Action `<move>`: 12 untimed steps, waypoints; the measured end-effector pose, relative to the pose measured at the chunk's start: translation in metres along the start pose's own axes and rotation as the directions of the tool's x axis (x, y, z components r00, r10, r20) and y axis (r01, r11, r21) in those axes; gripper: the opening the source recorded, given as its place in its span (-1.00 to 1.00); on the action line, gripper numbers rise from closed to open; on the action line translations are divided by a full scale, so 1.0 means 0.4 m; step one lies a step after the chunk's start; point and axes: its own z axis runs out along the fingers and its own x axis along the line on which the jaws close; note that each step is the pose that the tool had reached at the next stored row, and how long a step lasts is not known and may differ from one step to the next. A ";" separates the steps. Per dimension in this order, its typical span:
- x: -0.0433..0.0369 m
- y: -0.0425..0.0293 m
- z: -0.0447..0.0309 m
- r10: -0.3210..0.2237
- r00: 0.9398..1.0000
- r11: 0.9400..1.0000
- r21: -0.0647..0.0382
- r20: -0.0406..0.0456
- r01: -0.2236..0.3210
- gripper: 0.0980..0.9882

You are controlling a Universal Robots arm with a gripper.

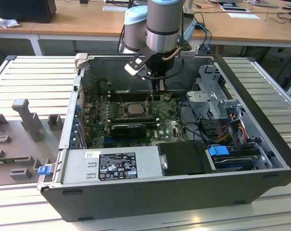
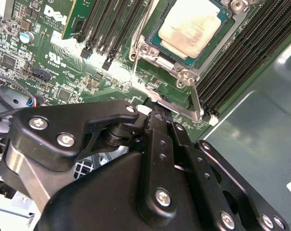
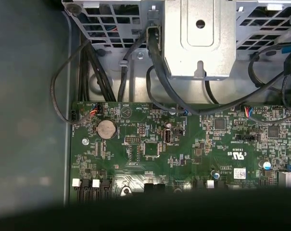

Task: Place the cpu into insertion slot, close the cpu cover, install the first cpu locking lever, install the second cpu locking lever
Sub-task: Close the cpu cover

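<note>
Cpu seated; cpu cover appears down, pinning it. Pincer drawn shut just beside locking lever, probably to work it; actual grip hidden.

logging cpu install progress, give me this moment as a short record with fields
cpu: pale face up, seated in the insertion slot
cpu cover: lying down, framing the chip
locking lever: thin metal rod along the slot's side; cannot tell if it is latched
gripper: inside the open computer case, tip by the slot's edge on the exterior view's right
motherboard: green, with a coin cell battery on it
</note>
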 end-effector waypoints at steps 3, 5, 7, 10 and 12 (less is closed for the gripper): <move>0.000 -0.005 0.000 0.000 1.000 1.000 0.000 0.000 0.000 -0.98; 0.000 -0.007 0.000 0.000 1.000 1.000 0.000 0.000 0.000 -0.98; 0.000 -0.011 -0.001 0.000 1.000 1.000 0.000 0.000 0.000 -0.98; 0.000 -0.015 -0.001 0.000 1.000 1.000 0.000 0.000 0.000 -0.98; 0.000 -0.018 -0.001 0.000 1.000 1.000 0.000 0.000 0.000 -0.98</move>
